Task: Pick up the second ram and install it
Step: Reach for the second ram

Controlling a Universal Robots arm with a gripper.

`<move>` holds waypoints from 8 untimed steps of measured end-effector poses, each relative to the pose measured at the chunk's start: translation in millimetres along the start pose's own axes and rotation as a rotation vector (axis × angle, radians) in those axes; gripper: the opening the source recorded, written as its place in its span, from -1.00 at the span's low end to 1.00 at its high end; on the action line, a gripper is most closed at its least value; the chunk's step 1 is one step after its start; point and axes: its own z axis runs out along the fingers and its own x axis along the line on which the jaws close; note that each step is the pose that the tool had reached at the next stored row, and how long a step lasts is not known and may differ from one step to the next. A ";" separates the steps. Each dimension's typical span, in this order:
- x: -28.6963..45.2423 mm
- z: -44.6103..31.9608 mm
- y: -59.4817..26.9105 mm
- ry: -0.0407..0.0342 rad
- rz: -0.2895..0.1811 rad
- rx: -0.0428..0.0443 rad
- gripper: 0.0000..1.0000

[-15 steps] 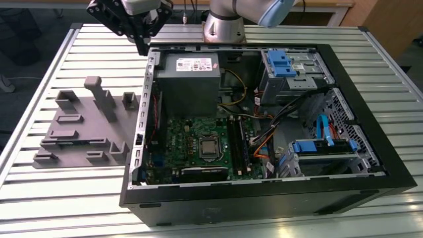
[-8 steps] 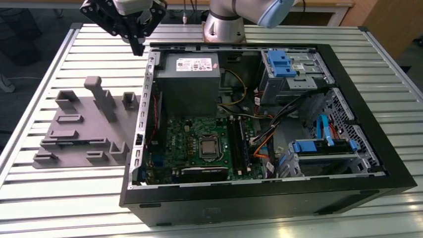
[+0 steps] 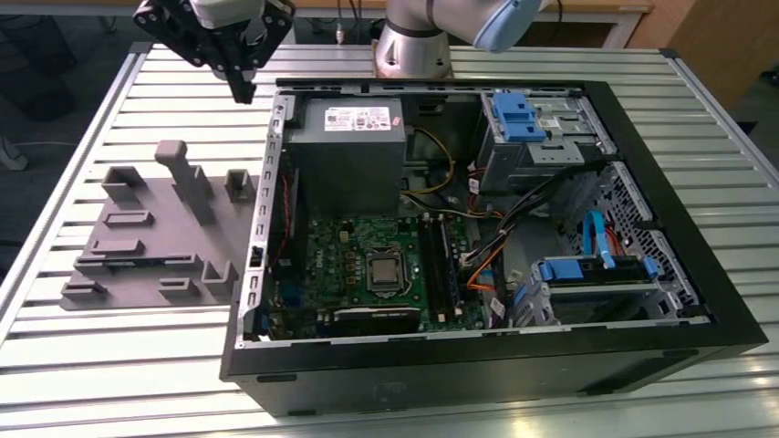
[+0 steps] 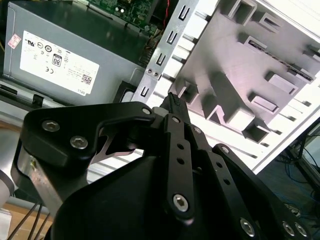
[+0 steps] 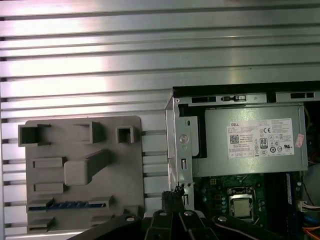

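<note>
**Gripper and fixture at the open case.** The black, bolted-link gripper [image 3: 244, 89] hangs over the ribbed aluminium table [image 3: 122, 365]. It sits near the far corner of the case [image 3: 487, 360], on the exterior view's left. In both wrist views its two slim fingers are pressed together at the tips [image 4: 173, 98] [image 5: 172, 196], with nothing between them.

The ram [image 5: 67, 204] stands on edge in a long slot of the fixture [image 5: 125, 165], seen in the first wrist view as a thin blue-green strip. It is well apart from the gripper.

The fixture is a flat, matt grey plastic plate [image 3: 146, 228] carrying rectangular blocks and open pockets. It lies on the table just beside the case's side wall.

The case is a black sheet-metal box lying open. Inside are a plain grey, box-shaped power supply [image 3: 347, 155] with a white label and a green motherboard [image 3: 335, 251].
</note>
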 end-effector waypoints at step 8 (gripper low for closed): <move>2.6 -0.1 -1.3 -0.0001 0.000 0.0000 -0.79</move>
